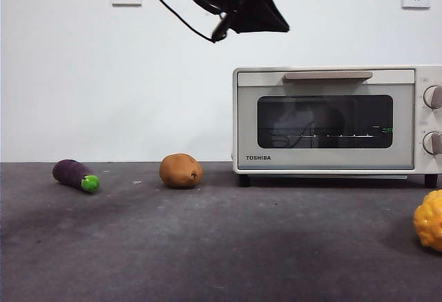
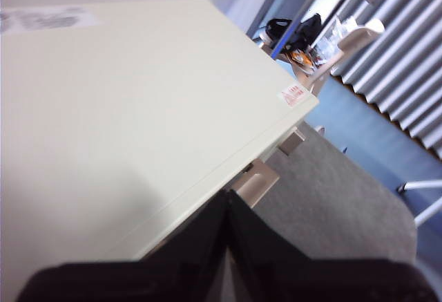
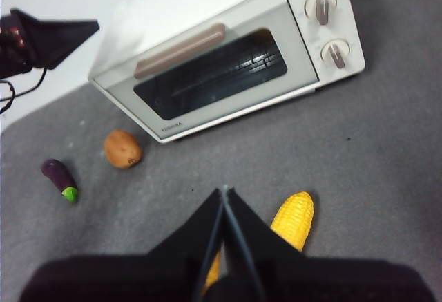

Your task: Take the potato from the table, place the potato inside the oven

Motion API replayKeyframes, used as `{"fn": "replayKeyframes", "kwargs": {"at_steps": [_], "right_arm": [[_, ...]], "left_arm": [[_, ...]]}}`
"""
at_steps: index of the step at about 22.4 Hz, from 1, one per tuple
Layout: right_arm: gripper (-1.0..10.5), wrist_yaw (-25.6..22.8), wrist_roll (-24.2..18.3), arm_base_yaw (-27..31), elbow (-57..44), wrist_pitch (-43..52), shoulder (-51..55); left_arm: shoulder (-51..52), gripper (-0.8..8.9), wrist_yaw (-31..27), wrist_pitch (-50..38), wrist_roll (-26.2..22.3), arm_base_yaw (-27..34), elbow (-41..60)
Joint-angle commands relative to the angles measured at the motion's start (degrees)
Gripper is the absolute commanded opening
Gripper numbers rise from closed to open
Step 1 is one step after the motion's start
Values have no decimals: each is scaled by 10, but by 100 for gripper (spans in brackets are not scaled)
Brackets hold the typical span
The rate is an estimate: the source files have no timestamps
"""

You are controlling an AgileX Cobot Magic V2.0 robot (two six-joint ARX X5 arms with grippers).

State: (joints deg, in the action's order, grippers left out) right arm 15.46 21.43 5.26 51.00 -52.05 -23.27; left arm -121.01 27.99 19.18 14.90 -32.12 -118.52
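Observation:
The orange-brown potato lies on the dark grey table, just left of the cream Toshiba oven. The oven door is closed, with the tan handle across its top edge. My left gripper hangs shut and empty high above the oven's left end; its wrist view shows the oven's flat cream top. The right wrist view also catches the left gripper as a black wedge. My right gripper is shut and empty, high over the near table above a corn cob.
A purple eggplant with a green tip lies left of the potato. A yellow corn cob lies in front of the oven, seen as a bumpy yellow lump at the right edge. A white wall stands behind.

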Motion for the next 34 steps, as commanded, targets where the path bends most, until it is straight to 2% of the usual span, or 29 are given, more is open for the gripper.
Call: {"fn": "replayKeyframes", "kwargs": {"at_steps": [1, 3, 10, 14, 20, 23, 31, 34], "right_arm": [[0, 5, -8, 0, 25, -14, -34], [0, 14, -14, 0, 40, -35, -56], [0, 42, -39, 0, 83, -63, -110], [0, 41, -41, 0, 90, -63, -115], [0, 43, -41, 0, 91, -73, -114], [0, 42, -56, 0, 91, -83, -115], [0, 43, -61, 0, 91, -85, -114], [0, 47, -61, 0, 92, -87, -114]], "left_arm": [[-18, -5, -3, 0, -71, -11, -11], [-19, -5, -16, 10, -114, -16, -11], [-20, -8, -124, 31, -336, -46, -11], [-28, -8, -163, 20, -403, -65, -11], [-64, -9, -208, 16, -428, -69, -10], [-75, -9, -210, 19, -430, -67, -11], [-91, -8, -204, 105, -429, -83, -11], [-91, -9, -205, 122, -388, -90, -11]]}}
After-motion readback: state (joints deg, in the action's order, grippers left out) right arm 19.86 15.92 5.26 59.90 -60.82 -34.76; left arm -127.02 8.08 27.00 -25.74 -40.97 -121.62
